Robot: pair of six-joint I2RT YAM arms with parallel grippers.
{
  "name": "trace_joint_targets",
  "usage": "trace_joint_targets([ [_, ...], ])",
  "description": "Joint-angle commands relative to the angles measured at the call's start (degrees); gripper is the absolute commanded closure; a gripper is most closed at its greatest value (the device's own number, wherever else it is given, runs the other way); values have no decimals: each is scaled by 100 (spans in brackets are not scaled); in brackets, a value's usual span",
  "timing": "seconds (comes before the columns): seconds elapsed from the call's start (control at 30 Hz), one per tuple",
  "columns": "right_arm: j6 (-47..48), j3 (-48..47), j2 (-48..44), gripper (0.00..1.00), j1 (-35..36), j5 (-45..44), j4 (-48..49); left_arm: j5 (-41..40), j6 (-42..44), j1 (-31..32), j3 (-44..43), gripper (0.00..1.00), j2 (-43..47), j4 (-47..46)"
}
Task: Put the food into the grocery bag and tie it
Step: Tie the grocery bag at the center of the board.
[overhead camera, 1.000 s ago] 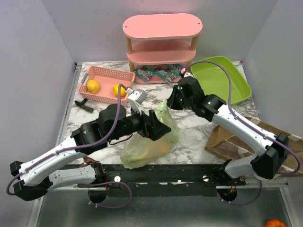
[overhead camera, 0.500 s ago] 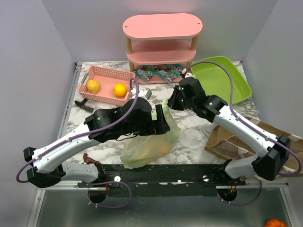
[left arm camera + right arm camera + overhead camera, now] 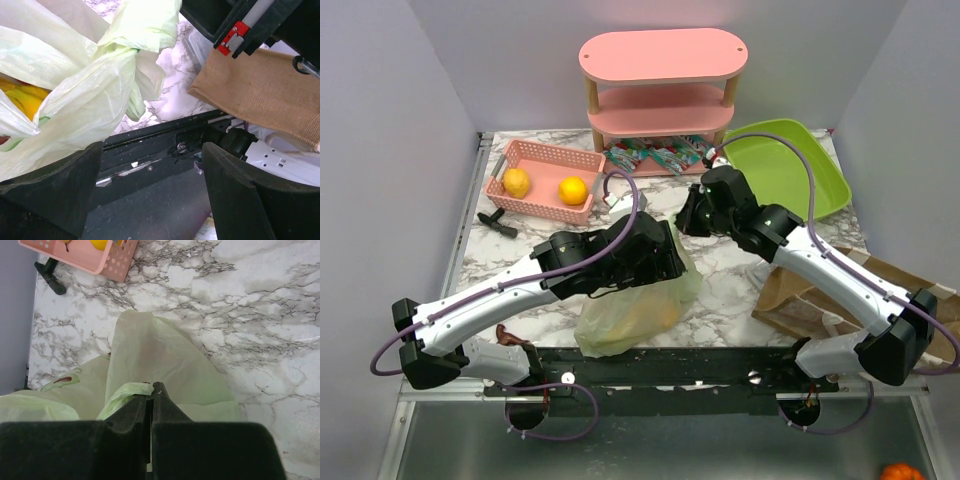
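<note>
Top view: grocery bag [image 3: 638, 305] sits slumped on the marble table [image 3: 720, 270], near-centre, just far of the arm bases. Yellow food [image 3: 655, 318] shows through the film. Left gripper [image 3: 667, 262] is at the bag's top, tight against it. Right gripper [image 3: 687, 216] is just far-right of that, pinching the bag's upper tip. Snack packets [image 3: 655, 156] lie under the pink shelf [image 3: 663, 85] at the far edge. Pink basket [image 3: 545, 178] is far left, with two yellow-orange fruits [image 3: 517, 182] in it. Green tray [image 3: 790, 165] is far right, brown paper bag [image 3: 820, 290] near right.

Left wrist: left gripper [image 3: 150, 192] is released, jaws wide apart. Bag film lies beyond one finger [image 3: 50, 195] and nothing is clamped. A twisted handle strand [image 3: 107, 85] hangs above the gap. Yellow food [image 3: 22, 97] is inside the bag on the left; brown paper bag [image 3: 270, 92] is on the right.

Right wrist: right gripper [image 3: 151, 399] is clenched on a pale-green fold of the grocery bag [image 3: 150, 355], with the film spread over the marble beyond. An avocado print [image 3: 62, 381] is visible left. The basket [image 3: 95, 255] and a black tool [image 3: 50, 275] are at the top left.
</note>
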State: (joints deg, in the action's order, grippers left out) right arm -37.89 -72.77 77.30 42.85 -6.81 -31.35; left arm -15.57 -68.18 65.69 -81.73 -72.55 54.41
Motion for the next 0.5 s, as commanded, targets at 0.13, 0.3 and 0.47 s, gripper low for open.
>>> trace_joint_targets([
  [0.13,87,188,-308,99,23,254,22,-253,-202,-125,155,27,-41,-401],
  [0.3,80,270,-460,99,29,402,50,-158,-195,-214,350,33,-66,-625],
  [0.47,79,299,-570,99,30,575,85,-165,-178,-241,327,34,-143,-625],
])
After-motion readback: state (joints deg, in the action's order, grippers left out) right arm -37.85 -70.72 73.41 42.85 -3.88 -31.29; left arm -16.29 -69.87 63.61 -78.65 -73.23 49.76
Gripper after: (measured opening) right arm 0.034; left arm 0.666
